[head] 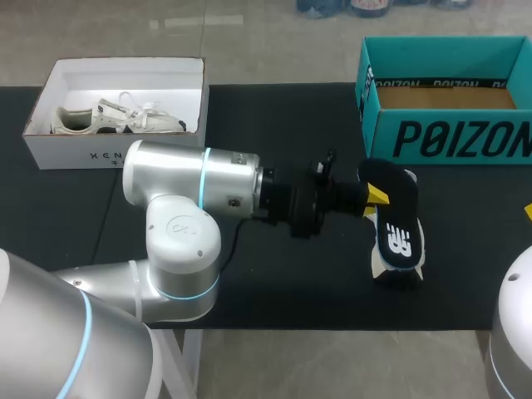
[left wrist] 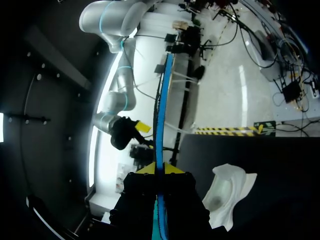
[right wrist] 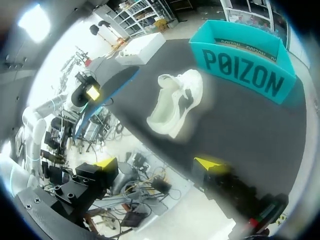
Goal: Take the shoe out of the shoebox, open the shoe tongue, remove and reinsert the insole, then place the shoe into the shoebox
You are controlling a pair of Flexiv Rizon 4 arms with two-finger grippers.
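L pincer (head: 374, 198) pinches insole (head: 397, 226) by its end, over white shoe (right wrist: 177, 102). Shoe lies right on table (head: 274, 125), near side of teal shoebox (head: 449, 137). Prob lined up for reinsert. R pincer (right wrist: 157, 164) spread, empty, off to right.

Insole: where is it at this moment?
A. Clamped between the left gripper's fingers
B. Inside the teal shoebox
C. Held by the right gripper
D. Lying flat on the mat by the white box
A: in the left wrist view the insole stands edge-on between both yellow tips of the left gripper, clear of the shoe on the mat.
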